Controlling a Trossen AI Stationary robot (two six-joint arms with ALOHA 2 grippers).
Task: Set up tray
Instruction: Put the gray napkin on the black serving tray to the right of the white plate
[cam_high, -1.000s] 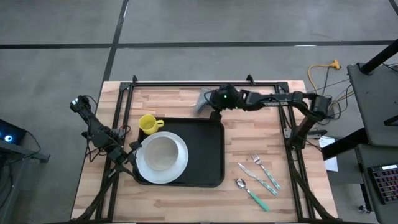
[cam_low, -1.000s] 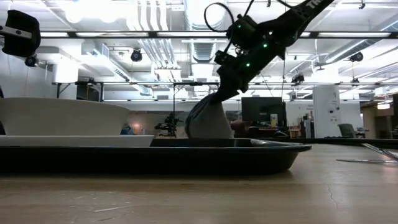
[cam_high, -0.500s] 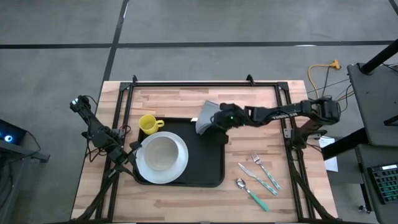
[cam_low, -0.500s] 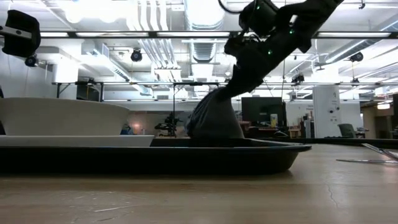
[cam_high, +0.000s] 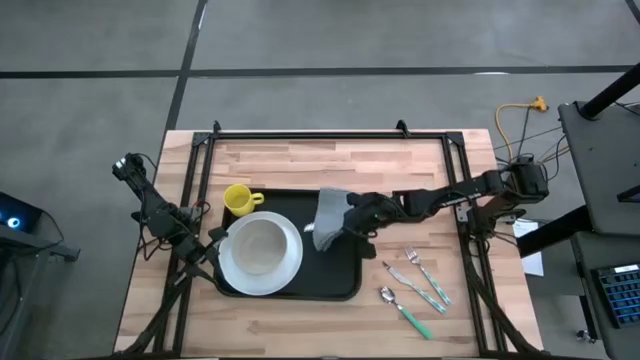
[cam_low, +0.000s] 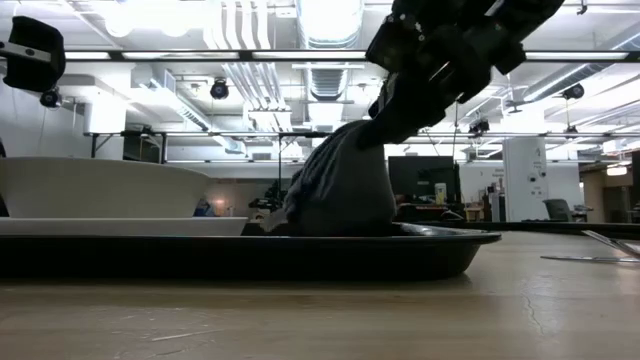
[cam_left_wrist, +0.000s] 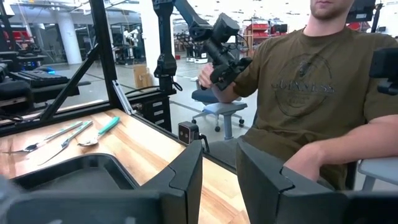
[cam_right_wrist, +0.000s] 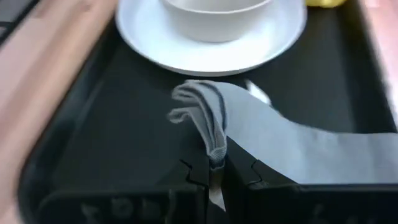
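Grey cloth hangs pinched in the right gripper over the tray, mid-bench. Plate, bowl and cup seem placed; cutlery remains outside. Left gripper, fingers apart, waits at the tray's left edge.

Yellow mug partly behind the plate; cloth hiding some tray floor.

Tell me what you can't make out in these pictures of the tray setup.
- High view: the part of the tray under the grey cloth and the right gripper is covered.
- Low view: the tray's floor is hidden behind its near rim, and the cutlery runs off the edge.
- Left wrist view: the left gripper blocks the near table; the plate is out of frame.
- Right wrist view: the yellow mug is cut off.
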